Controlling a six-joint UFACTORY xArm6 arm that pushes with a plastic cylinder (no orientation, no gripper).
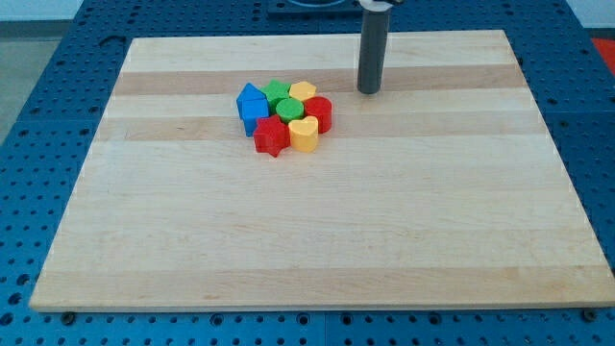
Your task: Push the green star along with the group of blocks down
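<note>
A tight group of blocks lies left of the board's centre, toward the view's top. The green star (278,90) is at the group's top, with a yellow block (303,91) to its right. A second green block (289,108) sits in the middle. Two blue blocks (252,107) form the left side. A red cylinder (319,112) is on the right. A red star (272,136) and a yellow heart (304,135) form the bottom row. My tip (369,91) rests on the board to the right of the group, apart from it, level with its top row.
The wooden board (317,221) lies on a blue perforated table (58,86). The rod reaches up out of the view's top edge.
</note>
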